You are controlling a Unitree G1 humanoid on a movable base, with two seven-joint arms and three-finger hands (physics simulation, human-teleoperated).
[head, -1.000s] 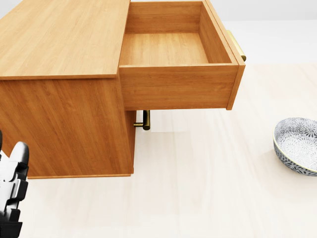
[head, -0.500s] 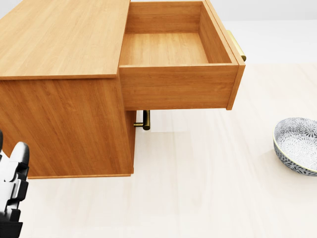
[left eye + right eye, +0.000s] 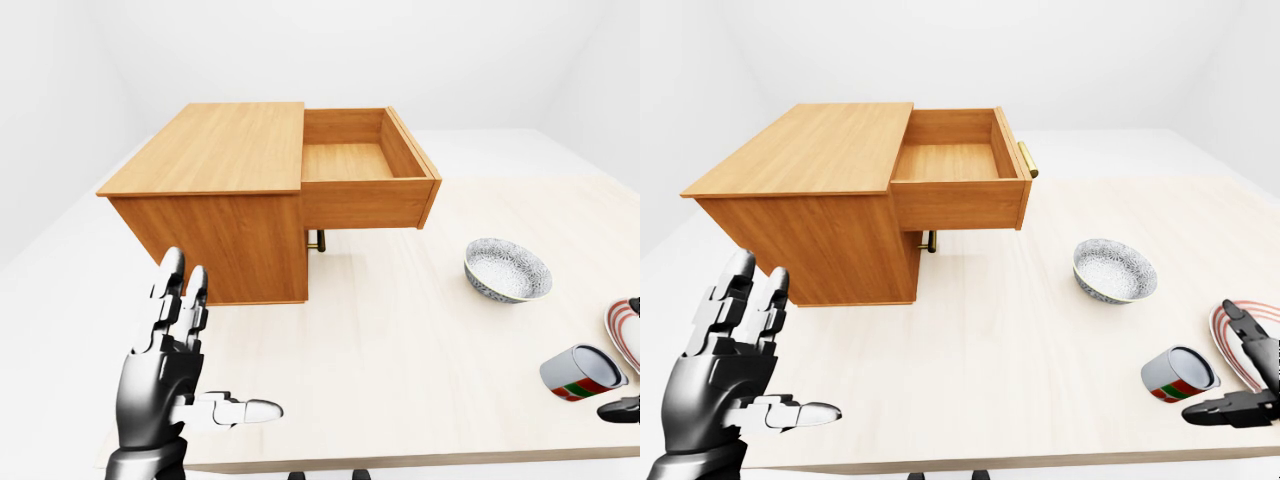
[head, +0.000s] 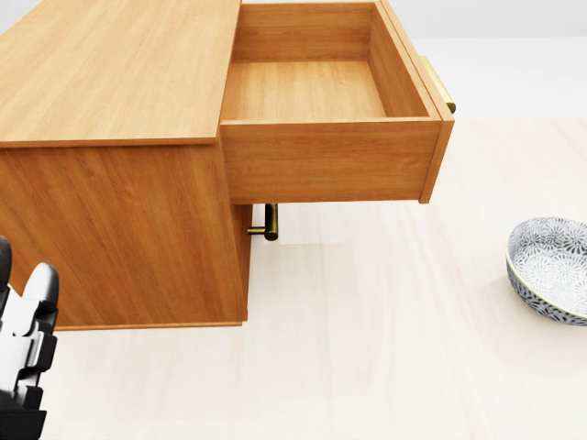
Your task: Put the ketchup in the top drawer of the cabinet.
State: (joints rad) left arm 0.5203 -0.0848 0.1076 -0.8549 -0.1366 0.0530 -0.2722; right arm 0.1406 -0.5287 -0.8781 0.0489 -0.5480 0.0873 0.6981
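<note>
Left robot hand (image 3: 165, 375) is spread wide at lower left, holding nothing. Right robot hand (image 3: 1245, 385), fingers apart, flanks a tipped can (image 3: 1178, 375) at lower right, beside a plate (image 3: 1238, 335). Bowl (image 3: 1115, 270) mid-tabletop (image 3: 990, 350). Drawer (image 3: 362, 165) open on the cabinet (image 3: 215, 190); the can is the ketchup.

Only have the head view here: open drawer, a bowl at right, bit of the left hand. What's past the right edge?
Observer: A can with a red and green label lies on its side, below the bowl in the right-eye view.
Operator: Right hand?
Observer: The right hand is open at the right edge, fingers on either side of that can, not closed on it.
Operator: Anything else there?
Observer: A red-striped plate lies partly behind that hand.
Operator: Left hand?
Observer: The left hand is raised, open and empty.
</note>
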